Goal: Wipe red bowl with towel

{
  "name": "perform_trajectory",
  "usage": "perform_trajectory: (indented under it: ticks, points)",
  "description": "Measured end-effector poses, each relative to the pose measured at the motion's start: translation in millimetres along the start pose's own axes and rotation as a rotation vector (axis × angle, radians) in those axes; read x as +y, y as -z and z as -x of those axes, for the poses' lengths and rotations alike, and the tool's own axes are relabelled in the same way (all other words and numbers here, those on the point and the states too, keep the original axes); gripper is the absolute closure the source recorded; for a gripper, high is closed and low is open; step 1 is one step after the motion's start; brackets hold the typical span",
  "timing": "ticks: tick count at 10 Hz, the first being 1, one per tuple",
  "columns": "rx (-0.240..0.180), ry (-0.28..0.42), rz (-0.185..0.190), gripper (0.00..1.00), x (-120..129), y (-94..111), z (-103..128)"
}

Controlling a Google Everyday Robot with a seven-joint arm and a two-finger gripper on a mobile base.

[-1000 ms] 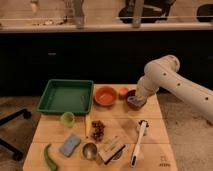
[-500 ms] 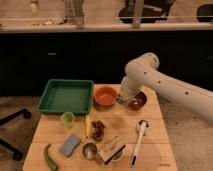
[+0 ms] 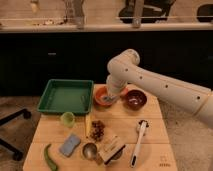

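— What differs from a second ago?
— The gripper (image 3: 111, 98) was over the maroon bowl (image 3: 135, 100) then. It has swung left and now is high over the red bowl (image 3: 102, 95), its tip well above the rim.
— Have the bowls shifted?
— No, neither has moved. The red bowl stands on the table (image 3: 160, 132) between the green tray (image 3: 65, 96) and the maroon bowl, just beside each.
— How is the arm (image 3: 165, 90) posed?
— It reaches in from the right, rises to a bent joint above the red bowl, then drops steeply — the last link is nearly upright.
— And the jaws?
— Drawn close together. A pale grey scrap at the tip — the towel (image 3: 113, 101) — is pinched there, in the air above the bowl.
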Motion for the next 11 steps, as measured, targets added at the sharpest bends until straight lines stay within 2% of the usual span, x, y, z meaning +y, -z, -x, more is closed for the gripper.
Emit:
perform_trajectory:
  ticks: [3, 5, 8, 11]
  points:
    - [-0.011, 0.032, 0.013, 1.00, -23.6, -8.6, -0.4]
    - [-0.022, 0.038, 0.032, 1.00, -29.2, -18.4, 0.6]
    - [-0.061, 0.055, 0.094, 1.00, -35.7, -53.5, 16.6]
    - [-0.090, 0.038, 0.164, 1.00, -21.2, -87.7, 14.0]
